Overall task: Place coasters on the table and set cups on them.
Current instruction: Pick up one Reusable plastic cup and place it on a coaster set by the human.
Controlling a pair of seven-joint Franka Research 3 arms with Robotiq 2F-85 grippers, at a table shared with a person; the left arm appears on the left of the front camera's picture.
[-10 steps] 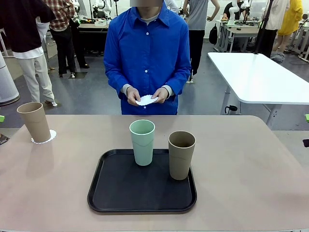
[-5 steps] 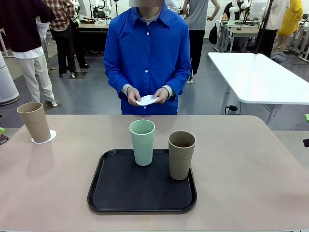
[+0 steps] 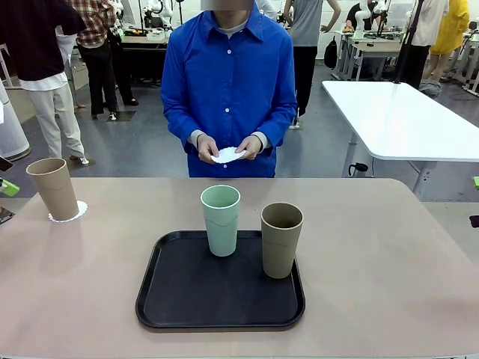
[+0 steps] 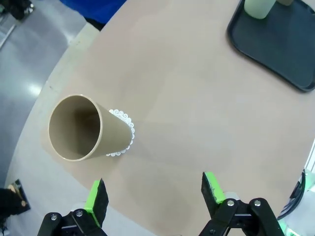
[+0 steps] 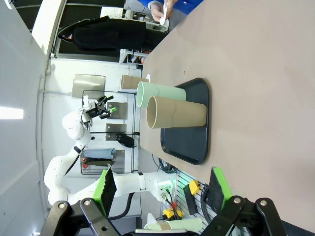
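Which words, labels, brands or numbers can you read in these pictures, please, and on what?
None can be read. The black tray, the mint cup and tan cup on it, the other tan cup, its coaster and the table are plain; anything in the background is too small or blurred.

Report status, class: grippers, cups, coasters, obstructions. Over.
Left gripper, right gripper open, empty. Left tan cup on coaster; mint cup, right tan cup on black tray. Person holds second coaster; nothing blocking.

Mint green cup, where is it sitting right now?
In the front view, the mint green cup stands upright on the black tray, near its far edge, just left of the tan cup that shares the tray.
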